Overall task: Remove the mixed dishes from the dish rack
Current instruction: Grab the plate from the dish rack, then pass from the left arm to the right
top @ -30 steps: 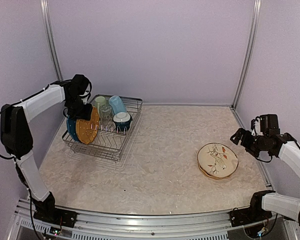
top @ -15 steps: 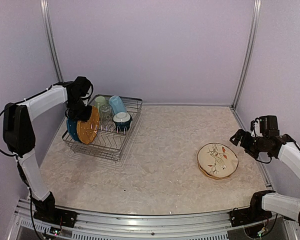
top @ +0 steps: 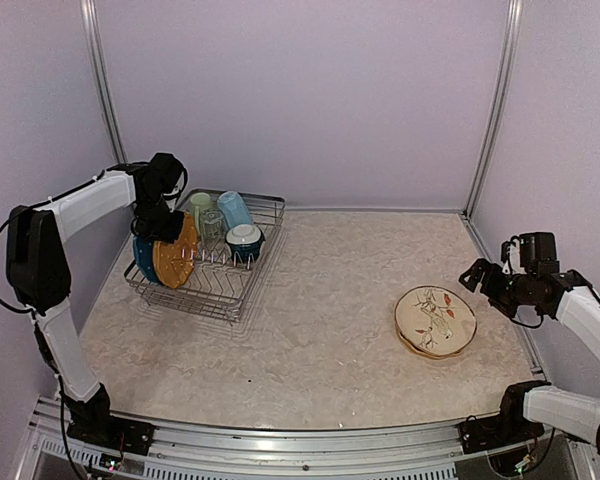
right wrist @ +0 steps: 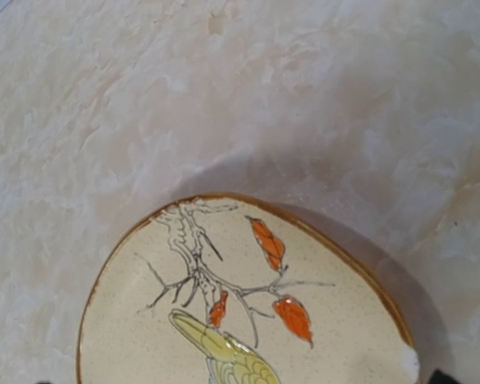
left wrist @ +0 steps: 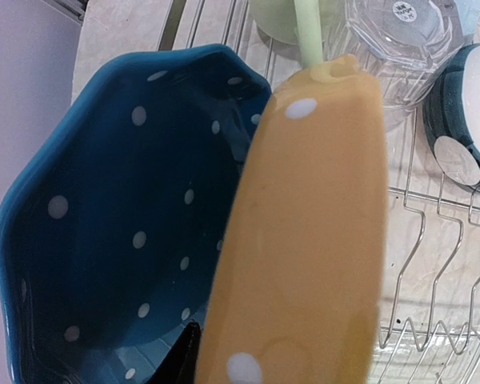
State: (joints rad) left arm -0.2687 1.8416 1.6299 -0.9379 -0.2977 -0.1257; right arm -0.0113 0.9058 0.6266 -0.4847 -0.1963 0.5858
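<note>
The dish rack [top: 225, 298] sits at the far left corner of the counter [top: 330, 300], close to the left wall. At its left end the orange plate [top: 173, 255] and the blue plate [top: 140, 258] stand on edge side by side, the blue one nearer the wall. Behind them are a green mug [top: 201, 205], a glass [top: 213, 224] and a blue mug [top: 233, 208], and the bowl [top: 245, 240] rests just in front of the blue mug. The left end effector [top: 162, 228] is at the top rim of the orange plate, closed narrowly on it. The cream plate [top: 435, 320] lies flat on the counter near the right edge, well apart from the rack. The right end effector [top: 475, 275] hangs just beyond that plate, spread wide and holding nothing. The counter is pale and marbled. Plain lilac walls [top: 300, 100] enclose it, with metal posts [top: 495, 100] in the far corners and a metal rail [top: 300, 440] along the near edge.
</note>
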